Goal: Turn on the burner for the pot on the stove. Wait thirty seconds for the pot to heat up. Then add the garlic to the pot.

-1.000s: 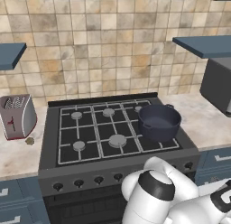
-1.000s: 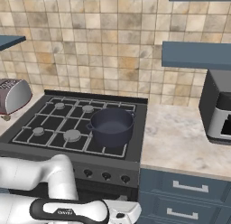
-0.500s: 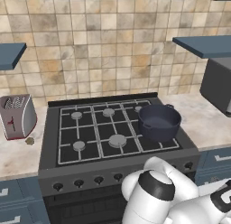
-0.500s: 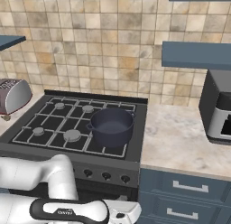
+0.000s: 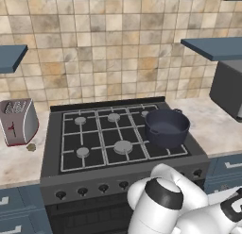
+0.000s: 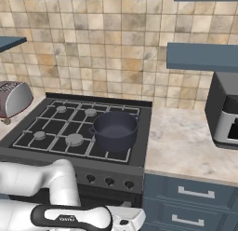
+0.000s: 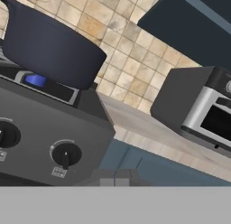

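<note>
The pot (image 5: 166, 128) is round, dark navy-grey and matte, with straight sides and small loop handles at the rim. It sits on the front burner at the stove's (image 5: 71, 174) right side, at about 4 o'clock on the cooktop in the left base view. In the right base view the pot (image 6: 115, 130) stands at the front right corner of the grates. In the hand view the pot (image 7: 49, 47) shows from low down, and a small blue glow (image 7: 36, 80) appears under its base.

The stove is black-grey, with a pale grey grid of grates, flat round grey burner caps (image 5: 123, 146) and a row of dark round knobs (image 5: 103, 188) along its front. Two knobs show close up in the hand view; the nearer knob (image 7: 66, 155) has its pointer bar at 6 o'clock above a small pale label too blurred to read.

The garlic (image 5: 31, 146) is a tiny tan-brown lump on the speckled stone tabletop (image 5: 19, 162), at 9 o'clock from the stove, just beside the silver toaster (image 5: 18, 121) with its red lever. A grey and silver oven (image 6: 225, 110) stands on the tabletop at the right. The wall is beige square tile (image 5: 108, 49).

The claw looks narrow; its fingertips show close together at the bottom of the hand view.
</note>
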